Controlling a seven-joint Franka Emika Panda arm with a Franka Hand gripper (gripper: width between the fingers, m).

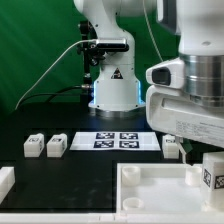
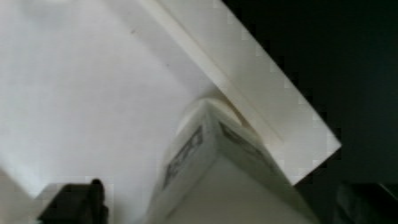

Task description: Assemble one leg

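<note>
My gripper is at the exterior view's right, low over the large white tray-like part. It is open around a leg, a small white peg with a black-and-white tag, upright at the tray's right side. In the wrist view the leg is in the gap between the two dark fingers of my gripper. Its far end points at the tray's raised rim. I cannot tell whether the leg touches the tray.
Two more legs stand at the left and one at the right of the marker board. The robot base is behind it. A white piece lies at the left edge.
</note>
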